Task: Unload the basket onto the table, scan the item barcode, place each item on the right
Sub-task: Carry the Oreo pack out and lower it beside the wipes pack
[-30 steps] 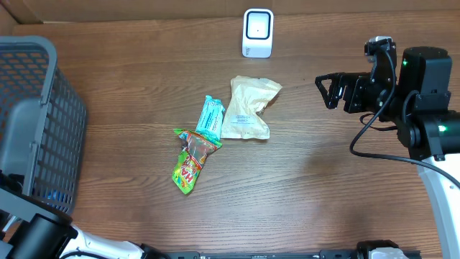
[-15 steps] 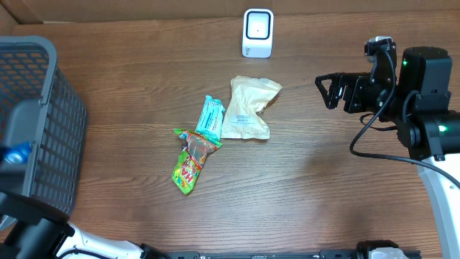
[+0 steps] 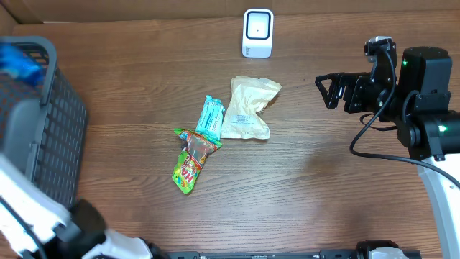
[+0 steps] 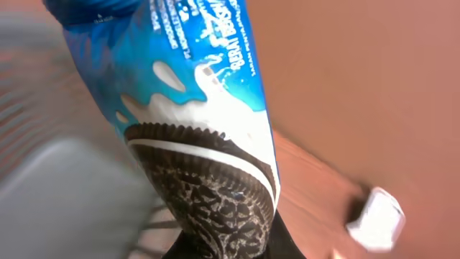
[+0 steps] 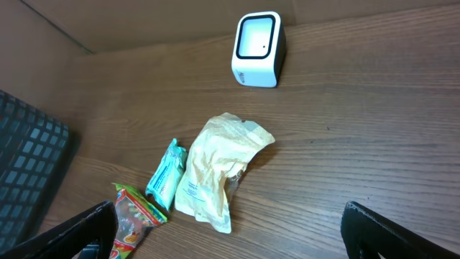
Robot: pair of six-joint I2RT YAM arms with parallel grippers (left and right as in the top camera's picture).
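Cookie packet (image 4: 194, 108), blue: clenched in the left hand (image 4: 215, 246), up by the basket (image 3: 44, 49) at the surface's left edge.
Right hand (image 3: 328, 91): released, empty, near the right edge.
Scanner (image 3: 258, 32): far edge.
Beige pouch (image 3: 248, 108), teal bar (image 3: 210, 117), candy pack (image 3: 190, 160): clustered mid-surface.

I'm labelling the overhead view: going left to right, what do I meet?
Basket → colourful snack packet → teal bar → beige pouch → right pincer.

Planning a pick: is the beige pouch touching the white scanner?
Apart. Right wrist view shows bare table between beige pouch and white scanner.
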